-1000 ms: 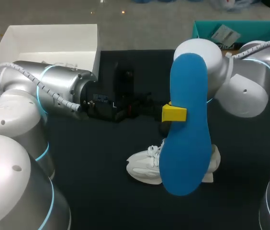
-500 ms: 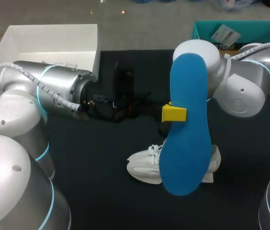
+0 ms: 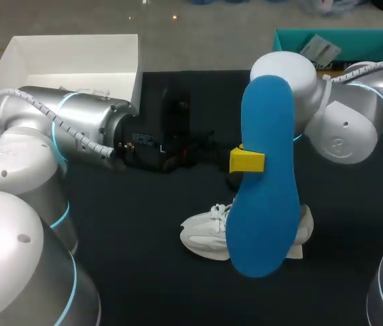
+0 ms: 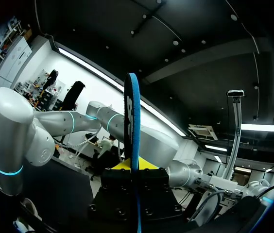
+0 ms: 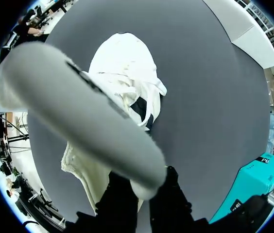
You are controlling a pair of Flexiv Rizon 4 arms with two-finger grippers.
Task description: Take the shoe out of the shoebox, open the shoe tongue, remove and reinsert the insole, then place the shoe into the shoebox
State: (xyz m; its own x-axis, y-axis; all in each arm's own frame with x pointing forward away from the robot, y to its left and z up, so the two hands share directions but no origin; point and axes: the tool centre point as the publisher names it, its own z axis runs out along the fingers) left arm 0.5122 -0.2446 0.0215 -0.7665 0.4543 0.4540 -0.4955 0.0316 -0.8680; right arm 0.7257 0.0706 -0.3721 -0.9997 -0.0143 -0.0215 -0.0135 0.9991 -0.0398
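Left claw point(image 3: 247, 161) clenches the blue insole point(image 3: 266, 224), upright above the shoe point(image 3: 202, 238).

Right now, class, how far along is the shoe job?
Done: the shoe sits outside the shoebox, and its insole is out. In hand: the left gripper holds the blue insole upright above the shoe. Left: reinserting it, then boxing the shoe.

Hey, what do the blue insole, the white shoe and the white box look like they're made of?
The insole looks like foam: matte blue top, black underside, thin when seen edge-on. The shoe seems to be white knit or mesh fabric, soft and wrinkled, with cloth laces. The box is likely cardboard: thin, flat, matte white walls.
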